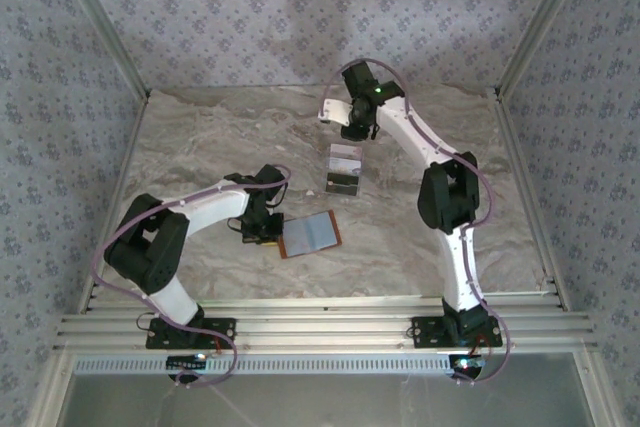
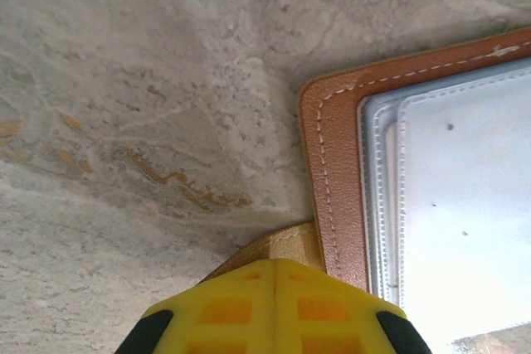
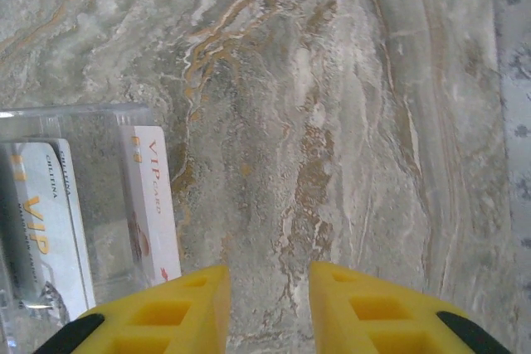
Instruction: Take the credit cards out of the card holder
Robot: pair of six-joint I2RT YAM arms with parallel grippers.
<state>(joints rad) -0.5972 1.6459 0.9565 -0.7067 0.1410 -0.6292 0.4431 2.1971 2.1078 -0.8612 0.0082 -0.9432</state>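
**Thin, slick cards; soft leather holder pinned by its tab**

Nearest the lens, at the bottom edge of the left wrist view: left gripper (image 2: 275, 288), yellow fingertips pressed flat together on the side tab (image 2: 278, 246) of the card holder (image 2: 332, 163). Lies open and flat on the marble table (image 2: 124, 80), across the right half of that frame and at lower centre in the top view. Looks soft and light, likely to slide or fold unless pinned by that tab. Cannot tell whether the grey-blue pockets (image 2: 465, 205) hold any card.

At the bottom of the right wrist view: right gripper (image 3: 268, 288), parted a little, holding nothing, hovering over bare marble. Just left of it, clear plastic rack (image 3: 99, 180) with credit cards (image 3: 153, 196) lying tilted back, faces up, inside. Seem stiff, thin, light and slippery. Best pinched squarely by an exposed short edge and drawn straight along the slot, never bent.
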